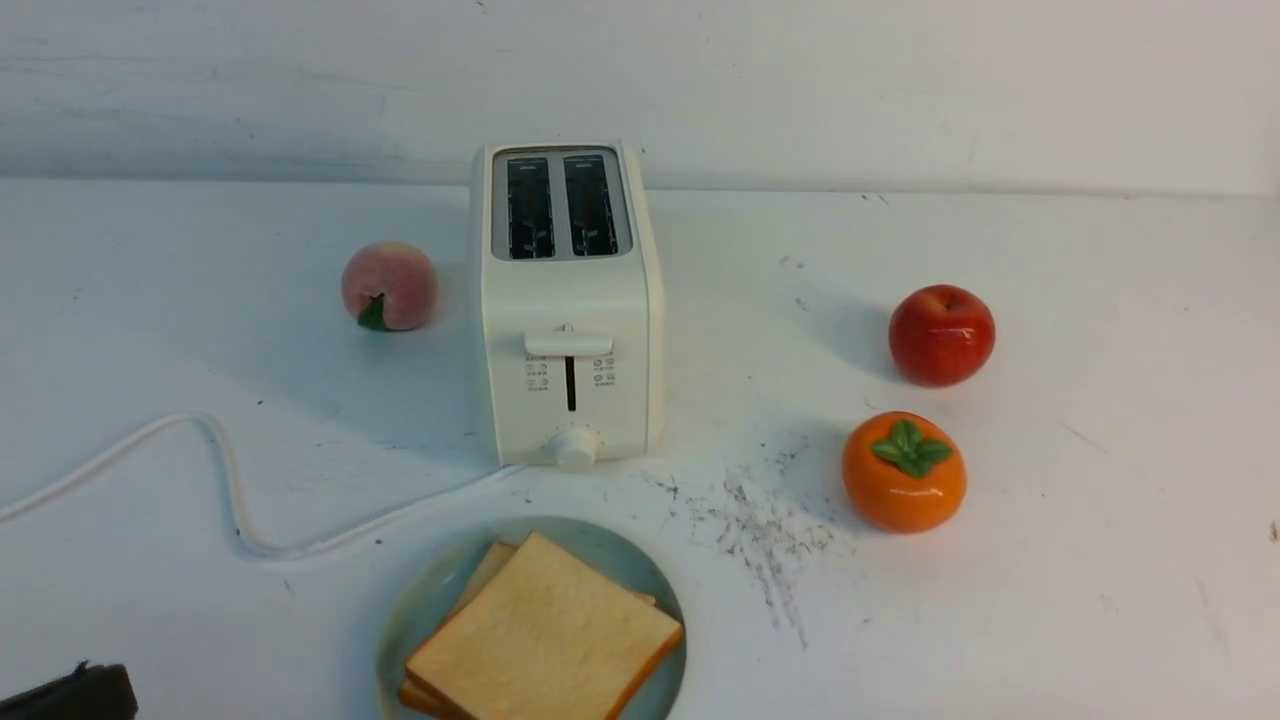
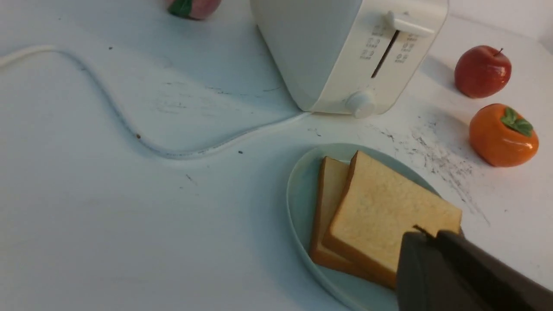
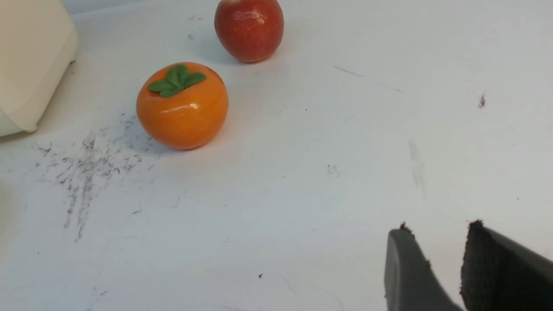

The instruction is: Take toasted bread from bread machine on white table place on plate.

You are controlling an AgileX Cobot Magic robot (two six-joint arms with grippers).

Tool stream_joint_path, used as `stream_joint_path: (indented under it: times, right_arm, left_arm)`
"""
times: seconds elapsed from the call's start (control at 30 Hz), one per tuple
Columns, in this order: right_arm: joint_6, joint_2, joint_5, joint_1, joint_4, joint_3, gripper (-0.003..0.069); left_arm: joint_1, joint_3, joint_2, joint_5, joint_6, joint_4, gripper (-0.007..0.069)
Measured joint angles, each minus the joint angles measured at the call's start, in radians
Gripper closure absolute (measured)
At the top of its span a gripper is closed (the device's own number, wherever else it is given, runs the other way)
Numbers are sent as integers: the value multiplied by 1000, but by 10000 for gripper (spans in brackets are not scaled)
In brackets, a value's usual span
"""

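Note:
Two slices of toasted bread [image 1: 545,635] lie stacked and overlapping on the pale blue-green plate [image 1: 420,600] at the front of the white table [image 1: 1050,560]. The cream bread machine [image 1: 570,300] stands behind the plate, both slots empty and its lever up. In the left wrist view the toasted bread [image 2: 384,207] lies on the plate [image 2: 302,198]. My left gripper [image 2: 427,235] is shut and empty, hovering to the left of the plate. Its dark body shows at the front view's lower left corner [image 1: 70,695]. My right gripper [image 3: 438,229] is open and empty above bare table.
A peach [image 1: 389,285] sits left of the bread machine. A red apple [image 1: 941,334] and an orange persimmon [image 1: 903,472] sit to its right. The white cord [image 1: 230,490] snakes across the table's left side. Dark scratch marks [image 1: 760,520] lie between plate and persimmon.

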Motion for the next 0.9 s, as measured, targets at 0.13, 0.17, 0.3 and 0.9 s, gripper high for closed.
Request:
stream_joint_path:
  times: [0.13,0.17,0.3,0.9]
  right_arm:
    - [0,0,0,0,0,0,454]
    - [0,0,0,0,0,0,454]
    - [0,0,0,0,0,0,454]
    - [0,0,1,0,0,0,454]
  left_arm:
    - [95,50,-3,-68,72,-61,603]
    - [115,57,-7,-76,81,-69,603]
    - [181,93,-73,-79,113,-75,597]
    - [322,262,-272,-36,116,-57,586]
